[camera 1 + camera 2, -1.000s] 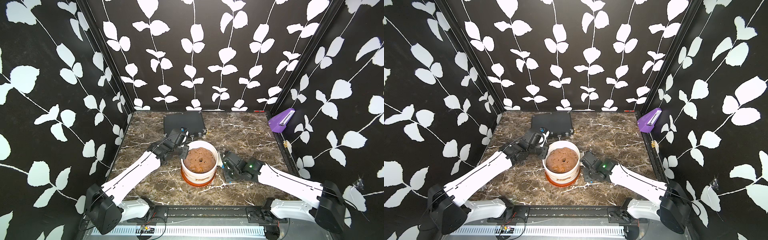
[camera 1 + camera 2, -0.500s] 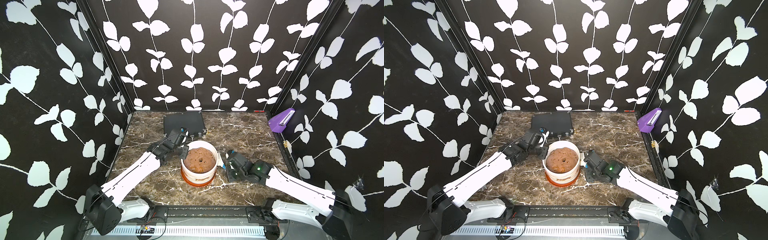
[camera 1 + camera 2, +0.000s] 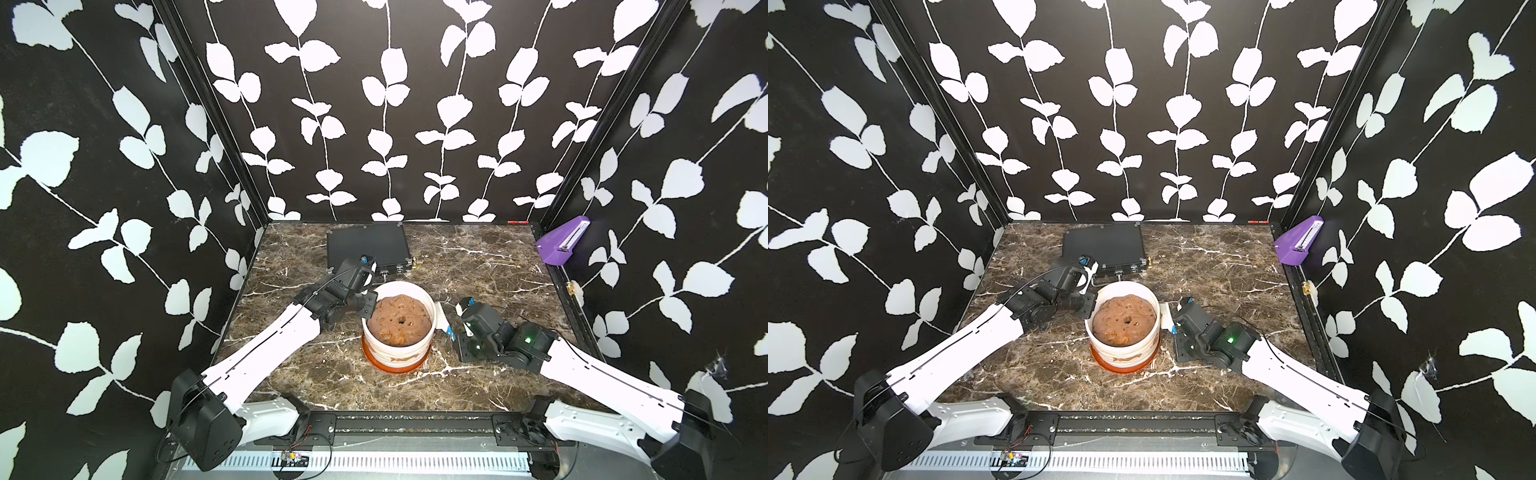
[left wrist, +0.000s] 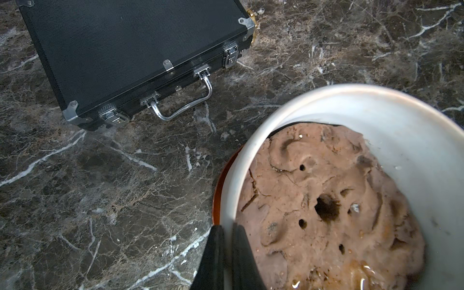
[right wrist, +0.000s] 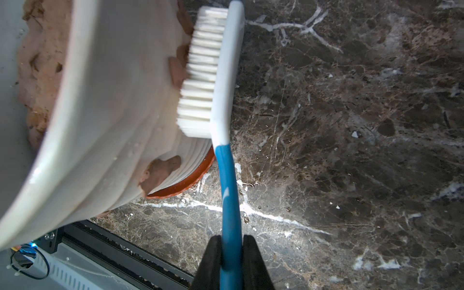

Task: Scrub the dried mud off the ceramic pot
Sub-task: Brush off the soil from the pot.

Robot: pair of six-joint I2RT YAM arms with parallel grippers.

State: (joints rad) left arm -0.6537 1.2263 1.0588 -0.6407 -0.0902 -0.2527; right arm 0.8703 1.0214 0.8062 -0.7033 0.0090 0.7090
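Two holds seemed right to us: left gripper (image 4: 227,228) pinching the rim of the ceramic pot (image 4: 351,98), which we judged heavy and brittle, right gripper (image 5: 232,241) clamping the brush (image 5: 221,75) against dried mud (image 5: 177,71).

No writing, label or number can be read anywhere.

The white ribbed ceramic pot (image 5: 120,88) stands upright, orange-brown at its base, reddish-brown dried mud (image 5: 160,173) blotching its wall
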